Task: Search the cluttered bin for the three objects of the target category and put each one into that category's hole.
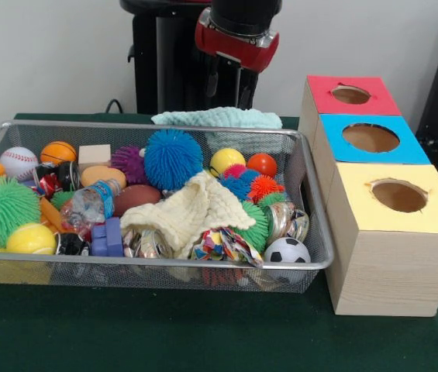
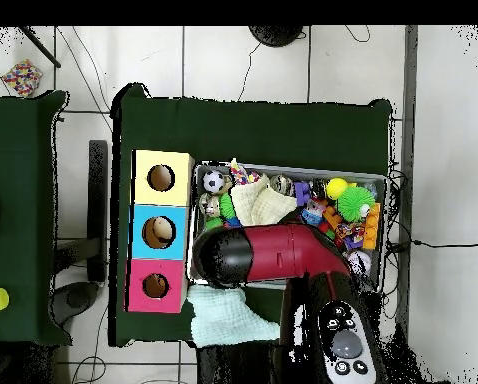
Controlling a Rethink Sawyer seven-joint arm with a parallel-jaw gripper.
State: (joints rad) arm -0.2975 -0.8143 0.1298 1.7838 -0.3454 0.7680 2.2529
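Gripper [image 1: 229,89] up behind the far rim of the bin [image 1: 164,264], above the mint cloth [image 1: 217,118]; too dark and too hidden under the arm [image 2: 283,252] to tell how wide the claw stands or whether anything is in it.

Of the three soft creatures wanted, none plainly on show; only a small blue fuzzy tuft [image 1: 239,184] right of centre, between the yellow ball [image 1: 226,160] and the orange spiky ball [image 1: 264,187] — possibly the puffball, no eyes visible; no brown plush seen, likely buried under the cream cloth [image 1: 190,215].

Judged light, squashy and non-slip, nothing to break; best pinched from above across the body, deep enough that the fuzz does not slide out; likely to snag on neighbours, so lifted straight up.

Destined for the red-surround hole [image 1: 350,94], farthest back on the right, well apart from the tuft.

Counted: three holes — red, blue [image 1: 370,137], yellow [image 1: 398,195]; two cloths; two green spiky balls [image 1: 1,210]; one large blue spiky ball [image 1: 173,159], no target; one each of baseball [image 1: 18,162], basketball [image 1: 58,152], soccer ball [image 1: 287,251], football [image 1: 136,198].
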